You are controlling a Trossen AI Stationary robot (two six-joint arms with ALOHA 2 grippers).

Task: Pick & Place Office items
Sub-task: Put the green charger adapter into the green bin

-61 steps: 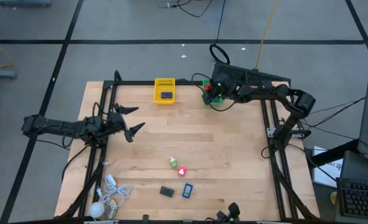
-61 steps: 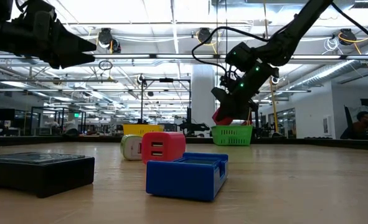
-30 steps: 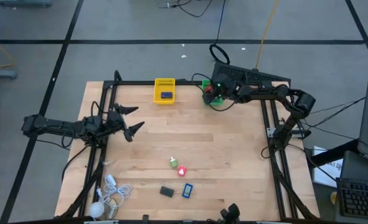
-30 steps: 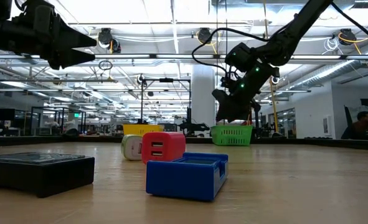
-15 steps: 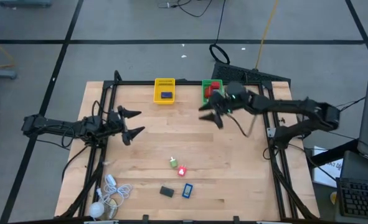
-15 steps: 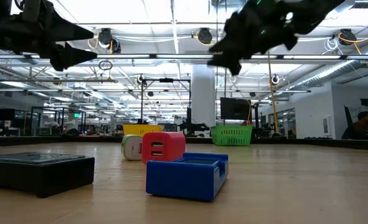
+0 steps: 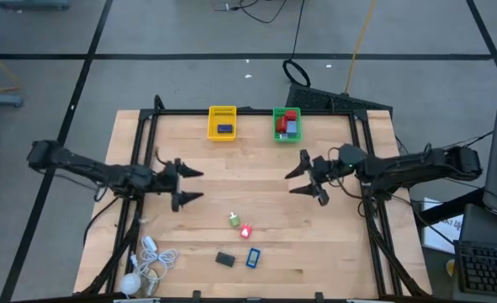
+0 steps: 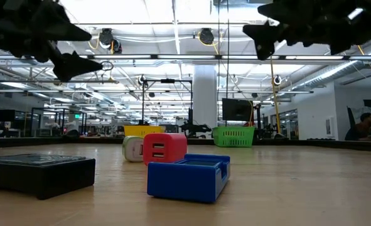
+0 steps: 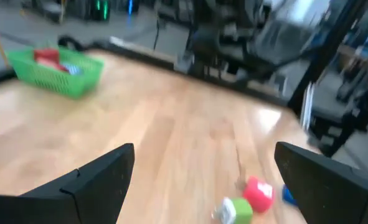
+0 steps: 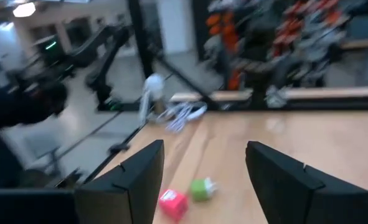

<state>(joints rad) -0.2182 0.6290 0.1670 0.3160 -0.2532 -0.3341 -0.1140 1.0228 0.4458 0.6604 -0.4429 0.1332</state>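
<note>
Four office items lie on the table near its front edge: a green-and-white block (image 7: 235,220), a red block (image 7: 245,231), a black piece (image 7: 224,259) and a blue piece (image 7: 253,257). The yellow basket (image 7: 222,122) holds a blue piece. The green basket (image 7: 287,123) holds red and blue pieces. My left gripper (image 7: 198,185) hovers open above the table's left middle, pointing right. My right gripper (image 7: 294,174) hovers open above the right middle, pointing left. Both are empty. The red block (image 9: 258,193) and green block (image 9: 236,210) show ahead of the left fingers, and the red block (image 10: 173,204) ahead of the right ones.
A white coiled cable (image 7: 153,257) with a round ball (image 7: 130,284) lies at the near left corner. Black frame rails (image 7: 366,210) border the table's left, right and far sides. Bare wood lies between the two grippers.
My right gripper has left the green basket, swung toward the table's near and right side, risen and tipped from pointing down to level. A red piece now shows in the green basket. My left gripper has shifted a little toward the table's middle and near edge, rolling slightly.
</note>
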